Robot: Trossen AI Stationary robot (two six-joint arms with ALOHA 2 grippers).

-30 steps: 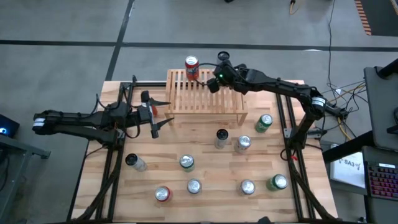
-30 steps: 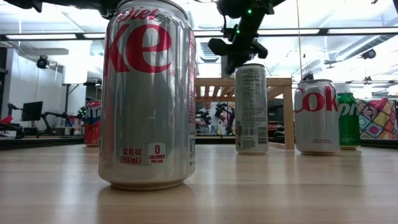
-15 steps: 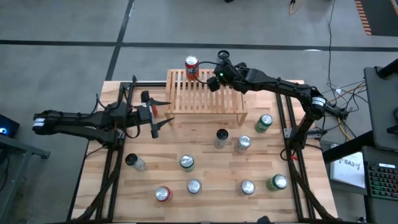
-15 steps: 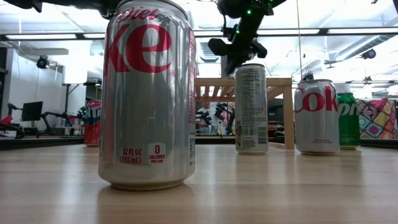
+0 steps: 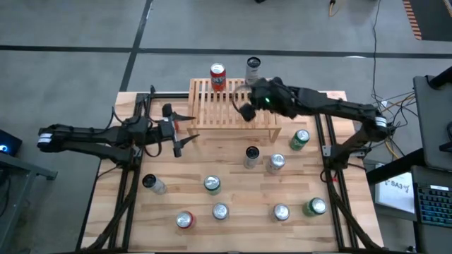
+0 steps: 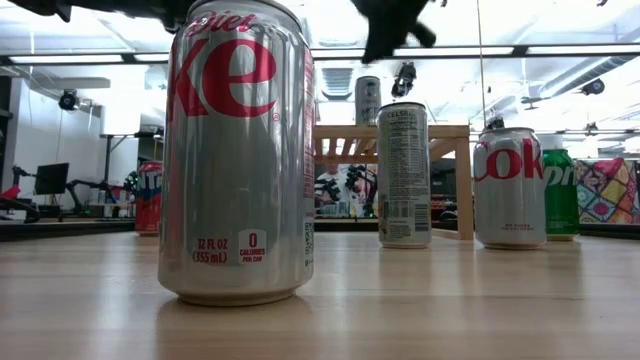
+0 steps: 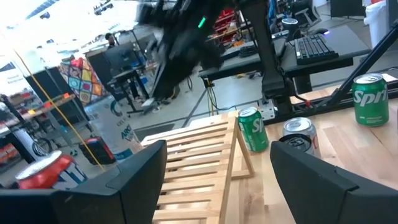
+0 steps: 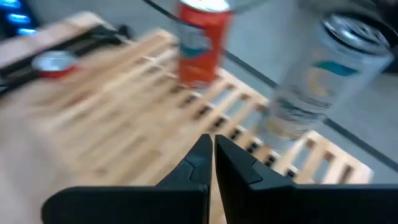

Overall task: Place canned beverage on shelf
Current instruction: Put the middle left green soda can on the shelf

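pale slatted wood shelf [image 5: 233, 109], glossy metal cans [image 5: 212, 184]

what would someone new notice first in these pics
Probably the wooden shelf at the table's far edge, with a red can and a silver can standing on its back row. The right gripper hovers above the shelf, jaws shut and empty. More cans dot the table nearer the front.

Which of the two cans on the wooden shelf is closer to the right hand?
The silver can at the shelf's far edge. It stands just beyond the shut right hand, while the red can stands farther along the same edge, toward the left arm's side.
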